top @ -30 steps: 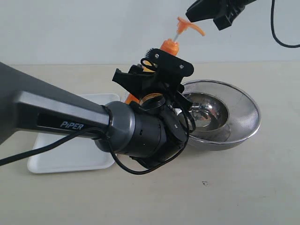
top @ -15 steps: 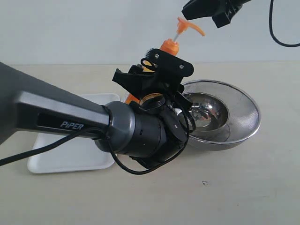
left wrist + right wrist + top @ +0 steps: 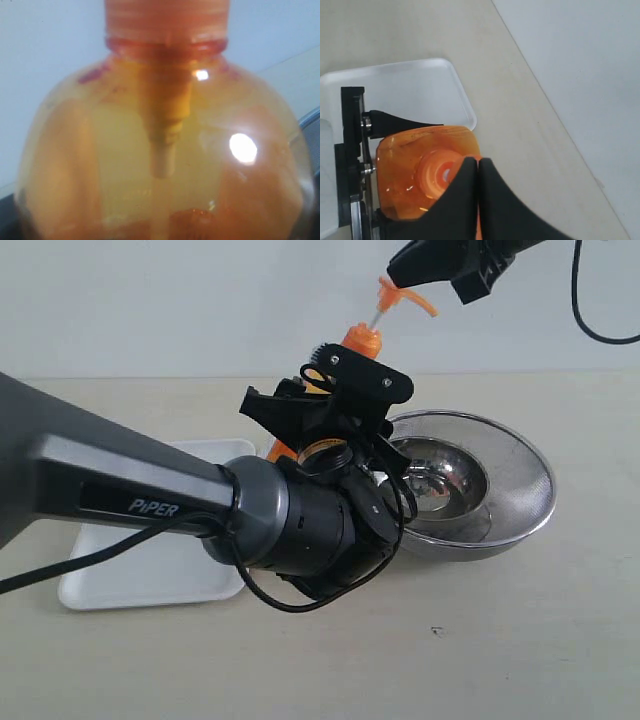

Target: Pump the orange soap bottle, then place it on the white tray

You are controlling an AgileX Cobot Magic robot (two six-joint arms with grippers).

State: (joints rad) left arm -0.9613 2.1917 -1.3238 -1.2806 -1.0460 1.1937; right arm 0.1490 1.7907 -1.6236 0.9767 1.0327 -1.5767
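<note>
Beige tabletop (image 3: 500, 640): left gripper (image 3: 322, 392) clamps the orange soap bottle (image 3: 360, 338); its arm (image 3: 130, 490) reads "PiPER"; right gripper (image 3: 478, 165), fingers together, sits over the pump head (image 3: 410, 298).

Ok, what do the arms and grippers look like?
The left arm: dark grey tube, white PiPER lettering, rounded wrist, looped black cable, black left gripper. The right gripper: black, tapered fingers, trailing black cable.

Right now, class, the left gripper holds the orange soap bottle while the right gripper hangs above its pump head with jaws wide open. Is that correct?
No: the right gripper has its jaws pressed shut, as the right wrist view shows. The rest stands: the left gripper holds the orange soap bottle, the right one hangs above its pump head.
</note>
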